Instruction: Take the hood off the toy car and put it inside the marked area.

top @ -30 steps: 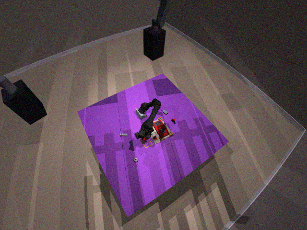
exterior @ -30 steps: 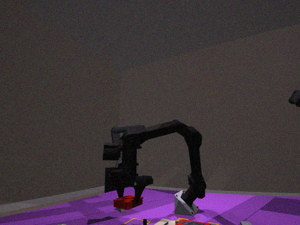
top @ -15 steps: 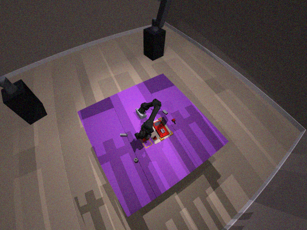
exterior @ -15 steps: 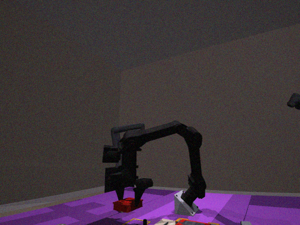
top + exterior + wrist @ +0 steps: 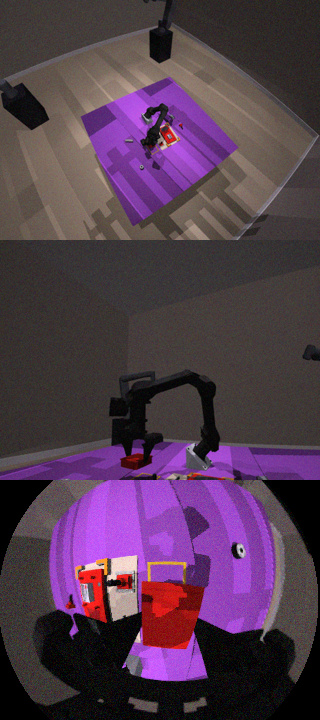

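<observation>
My gripper (image 5: pixel 149 145) (image 5: pixel 136 457) (image 5: pixel 168 618) is shut on the red hood (image 5: pixel 151 146) (image 5: pixel 134 462) (image 5: pixel 170 614) and holds it flat, low over the purple mat (image 5: pixel 196 124). The marked area is a yellow outlined rectangle (image 5: pixel 155 152) (image 5: pixel 167 563). In the wrist view it lies just beyond the hood, whose far edge overlaps the rectangle's near side. The red toy car (image 5: pixel 168 134) (image 5: pixel 90 592) sits on a beige board (image 5: pixel 163 146) to the side of the gripper. I cannot tell whether the hood touches the mat.
A grey cylinder (image 5: pixel 128 140), a small ring (image 5: pixel 141 168) (image 5: pixel 238 550), a small red part (image 5: pixel 180 125) and a grey part (image 5: pixel 171 117) lie on the mat. The arm's grey base bracket (image 5: pixel 146 118) (image 5: pixel 193 458) stands behind. Black pedestals carrying other robot arms stand on the floor, away from the table.
</observation>
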Motion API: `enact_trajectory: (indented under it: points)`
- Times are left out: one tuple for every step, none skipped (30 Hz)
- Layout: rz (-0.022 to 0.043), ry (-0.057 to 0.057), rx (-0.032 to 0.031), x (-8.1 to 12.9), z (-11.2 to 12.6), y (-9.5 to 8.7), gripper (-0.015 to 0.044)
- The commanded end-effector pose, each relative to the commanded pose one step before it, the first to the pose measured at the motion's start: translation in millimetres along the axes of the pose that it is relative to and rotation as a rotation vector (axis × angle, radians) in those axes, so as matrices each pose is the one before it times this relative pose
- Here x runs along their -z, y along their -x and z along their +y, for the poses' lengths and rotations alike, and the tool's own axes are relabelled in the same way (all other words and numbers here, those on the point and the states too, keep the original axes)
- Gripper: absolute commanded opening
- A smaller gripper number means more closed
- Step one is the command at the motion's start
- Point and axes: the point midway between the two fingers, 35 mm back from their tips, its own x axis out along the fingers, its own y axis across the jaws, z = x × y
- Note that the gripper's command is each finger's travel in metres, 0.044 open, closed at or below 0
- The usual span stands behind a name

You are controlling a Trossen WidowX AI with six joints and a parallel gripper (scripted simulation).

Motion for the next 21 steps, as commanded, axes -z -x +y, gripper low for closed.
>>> enact_trajectory:
  points:
    - [-0.00207,-0.0072,-0.00606,0.50,0.60,-3.28,0.0000]
    - [-0.00001,0.0000,-0.00002,0.00,0.01,-0.62,0.0000]
    - [-0.00001,0.0000,-0.00002,0.00,0.01,-0.62,0.0000]
    - [-0.00001,0.0000,-0.00002,0.00,0.01,-0.62,0.0000]
    - [-0.00001,0.0000,-0.00002,0.00,0.01,-0.62,0.0000]
    - [-0.00001,0.0000,-0.00002,0.00,0.01,-0.62,0.0000]
    - [-0.00001,0.0000,-0.00002,0.01,0.01,-0.62,0.0000]
    - [-0.00001,0.0000,-0.00002,0.01,0.01,-0.62,0.0000]
    - [-0.00001,0.0000,-0.00002,0.01,0.01,-0.62,0.0000]
    - [-0.00001,0.0000,-0.00003,0.01,0.01,-0.62,0.0000]
    - [-0.00001,0.0000,-0.00003,0.01,0.02,-0.62,0.0000]
    - [-0.00001,0.0000,-0.00003,0.01,0.02,-0.62,0.0000]
    - [-0.00001,0.0000,-0.00003,0.01,0.02,-0.62,0.0000]
    - [-0.00001,0.0000,-0.00003,0.01,0.02,-0.62,0.0000]
    - [-0.00001,0.0000,-0.00003,0.02,0.02,-0.62,0.0000]
    - [-0.00001,0.0000,-0.00003,0.02,0.02,-0.62,0.0000]
    - [0.00000,0.0000,-0.00003,0.02,0.02,-0.62,0.0000]
    - [0.00000,0.0000,-0.00003,0.02,0.02,-0.62,0.0000]
    - [0.00000,0.0000,-0.00003,0.02,0.02,-0.62,0.0000]
    - [0.00000,0.0000,-0.00003,0.02,0.02,-0.62,0.0000]
    - [0.00000,0.0000,-0.00003,0.02,0.02,-0.62,0.0000]
